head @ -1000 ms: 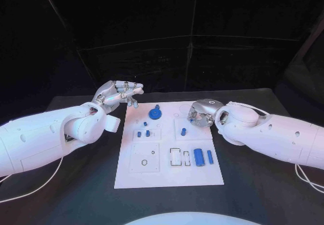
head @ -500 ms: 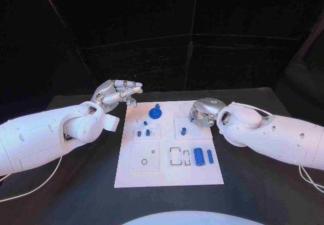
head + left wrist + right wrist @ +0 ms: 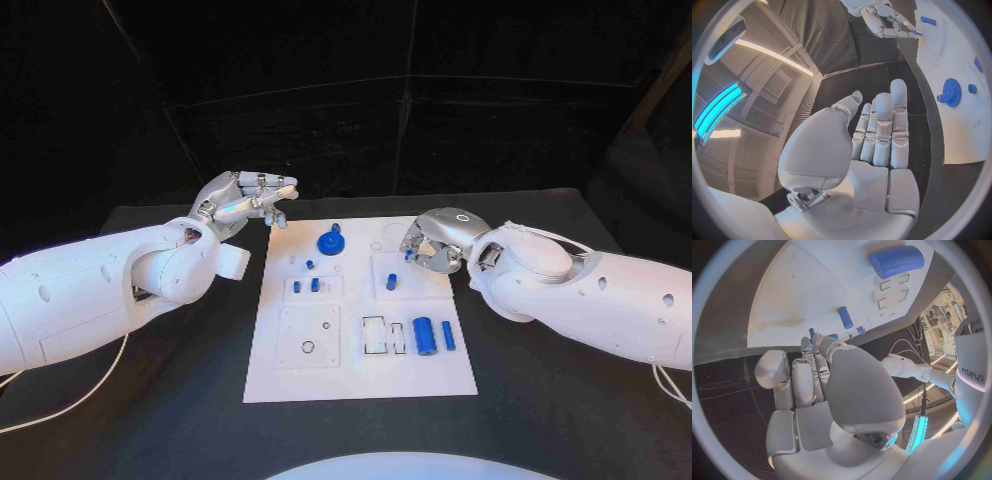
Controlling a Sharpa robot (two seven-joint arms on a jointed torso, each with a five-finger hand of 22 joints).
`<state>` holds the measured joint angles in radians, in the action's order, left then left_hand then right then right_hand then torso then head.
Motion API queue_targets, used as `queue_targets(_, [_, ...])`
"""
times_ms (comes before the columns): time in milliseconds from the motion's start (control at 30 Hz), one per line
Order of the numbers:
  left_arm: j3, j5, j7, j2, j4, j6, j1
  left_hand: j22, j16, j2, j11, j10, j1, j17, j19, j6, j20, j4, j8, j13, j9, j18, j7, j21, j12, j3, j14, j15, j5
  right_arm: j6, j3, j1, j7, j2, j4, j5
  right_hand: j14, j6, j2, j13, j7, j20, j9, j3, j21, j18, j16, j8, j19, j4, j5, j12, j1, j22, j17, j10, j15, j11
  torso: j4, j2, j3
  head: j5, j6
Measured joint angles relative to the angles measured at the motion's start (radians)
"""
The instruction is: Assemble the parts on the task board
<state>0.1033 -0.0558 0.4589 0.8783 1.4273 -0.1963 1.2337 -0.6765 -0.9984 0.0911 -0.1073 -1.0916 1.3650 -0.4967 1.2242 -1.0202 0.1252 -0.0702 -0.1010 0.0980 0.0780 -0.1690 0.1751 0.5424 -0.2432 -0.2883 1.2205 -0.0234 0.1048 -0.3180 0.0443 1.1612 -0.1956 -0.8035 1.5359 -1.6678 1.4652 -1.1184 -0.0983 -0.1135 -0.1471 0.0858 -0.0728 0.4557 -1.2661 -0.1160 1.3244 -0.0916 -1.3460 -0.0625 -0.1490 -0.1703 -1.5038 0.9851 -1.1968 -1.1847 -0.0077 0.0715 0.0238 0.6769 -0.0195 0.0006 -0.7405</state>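
Head view shows the white task board (image 3: pixel 361 310) on the black bench (image 3: pixel 562 400). Left robot hand (image 3: pixel 248 198) sits off the board's far corner, fingers straight together, holding nothing. Right robot hand (image 3: pixel 433 243) curls over the board's edge; a small blue part (image 3: pixel 410 254) peeks between its fingers, hard to tell if pinched.

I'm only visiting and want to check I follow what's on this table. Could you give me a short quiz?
1. True or false: the blue gear lies on the task board.
2. Which hand pinches a small blue part: A, left hand, or B, right hand?
3. Fill in: the thick blue cylinder lies toward the robot's ___ side of the board.
Key: 1 true; 2 B; 3 right.
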Motion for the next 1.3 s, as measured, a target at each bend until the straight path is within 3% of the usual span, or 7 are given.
queue_targets(267, [0.0,0.0,0.0,-0.001,-0.006,0.0,0.0,0.001,0.0,0.0,0.0,0.0,0.0,0.0,0.0,0.0,0.0,-0.003,0.0,0.0,0.0,0.0,0.0,0.0,0.0,0.003,0.0,0.0,0.0,-0.033,-0.009,0.0,0.0,-0.032,0.104,0.003,0.002,0.0,-0.004,0.002,0.0,0.0,0.0,0.008,-0.012,0.0,0.0,0.0,-0.007,0.008,-0.004,0.0,0.004,0.02,0.0,0.0,-0.002,0.0,-0.0005,0.0,0.0011,0.006,0.0])
queue_targets(500, [0.0,0.0,0.0,-0.007,-0.007,0.0,0.0,0.001,0.0,0.0,0.0,0.0,0.0,0.0,0.0,0.0,0.0,-0.003,0.0,0.0,0.0,0.0,0.0,0.0,0.0,0.003,0.0,0.0,0.0,-0.042,-0.018,0.005,-0.002,-0.006,0.163,0.005,0.002,0.0,-0.004,0.002,0.0,0.0,0.0,0.011,-0.016,0.0,0.0,0.0,-0.007,0.011,-0.004,0.005,0.004,0.025,0.0,0.0,-0.002,0.0,-0.0008,0.0,0.0022,0.017,0.0])
queue_targets(733, [0.0,0.001,0.001,-0.019,-0.01,0.0,0.0,0.001,0.0,0.0,0.0,0.0,0.0,0.001,0.0,0.0,0.0,-0.003,0.0,0.0,0.0,0.0,0.0,0.0,0.0,0.003,0.0,0.0,0.0,-0.029,-0.019,0.005,-0.003,0.083,0.161,0.01,0.002,0.0,-0.004,0.002,0.0,0.001,0.0,0.011,-0.023,0.0,0.0,0.0,-0.013,0.011,-0.004,0.005,0.004,0.038,0.0,0.0,-0.002,0.0,-0.0034,0.002,0.0026,0.045,-0.012])
queue_targets(867, [0.0,0.001,0.001,-0.022,-0.01,0.0,0.0,0.001,0.0,0.0,0.0,0.0,0.0,0.001,0.0,0.0,0.0,-0.003,0.0,0.0,0.0,0.0,0.0,0.0,0.0,0.003,0.0,0.0,0.0,-0.012,-0.012,-0.001,-0.002,0.127,0.144,0.012,0.002,0.0,-0.004,0.003,0.0,0.003,0.001,0.017,-0.028,0.0,0.0,0.0,-0.018,0.012,-0.004,0.005,0.004,0.046,0.0,0.0,-0.002,0.0,-0.0033,0.002,0.0026,0.061,-0.018])
queue_targets(1033, [0.0,0.001,0.001,-0.026,-0.01,0.0,0.0,0.003,0.0,-0.004,0.001,0.006,0.004,0.002,0.0,0.002,0.0,-0.003,0.0,0.0,-0.001,0.0,0.002,0.0,-0.005,0.003,0.0,0.0,0.0,0.011,0.0,-0.031,0.0,0.168,0.12,0.013,0.002,-0.007,-0.004,0.004,0.0,0.003,0.001,0.018,-0.033,0.0,0.0,0.003,-0.018,0.012,-0.004,0.005,0.004,0.054,-0.001,-0.003,-0.002,0.004,0.0001,0.002,0.0019,0.077,-0.028])
queue_targets(1300, [0.0,0.001,0.001,-0.033,-0.011,0.0,0.0,0.003,0.0,-0.004,0.0,0.007,0.004,0.002,0.0,0.004,0.0,-0.003,0.0,0.0,-0.001,0.0,0.004,-0.004,-0.005,0.003,0.0,0.0,0.0,0.043,0.003,-0.065,0.005,0.208,0.091,0.014,0.002,-0.007,0.0,0.004,0.0,0.0,0.0,0.017,-0.038,0.0,0.0,0.003,-0.021,0.012,-0.004,0.005,0.008,0.058,-0.001,-0.003,-0.002,0.004,0.001,0.002,0.0004,0.094,-0.038])
